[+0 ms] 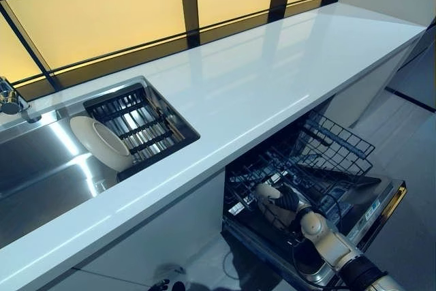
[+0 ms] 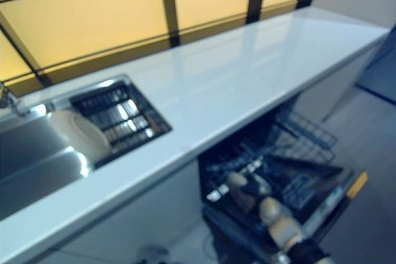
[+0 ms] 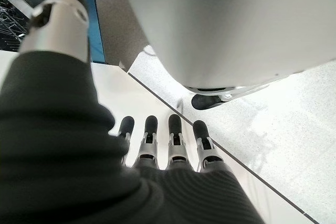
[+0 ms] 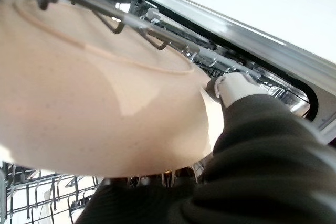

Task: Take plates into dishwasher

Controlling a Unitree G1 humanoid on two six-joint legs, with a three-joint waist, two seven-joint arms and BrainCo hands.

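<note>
One plate [image 1: 101, 142]: head view, leaning in the sink [image 1: 41, 168] against the drainer [image 1: 139, 124].
Right hand [image 1: 283, 201]: down in the rack [image 1: 320, 161].
Left hand [image 3: 157, 145]: wrist view, fingers straight, empty.
Second plate [image 4: 94, 93]: right wrist view, against the palm; grip unclear.

Your right arm reaches in from the lower right, and its silver right hand [image 1: 276, 199] holds a cream plate [image 4: 100, 103]. Your dark-covered left hand [image 3: 157, 150] hangs low, its fingers [image 3: 175, 129] straight, thumb apart.
</note>
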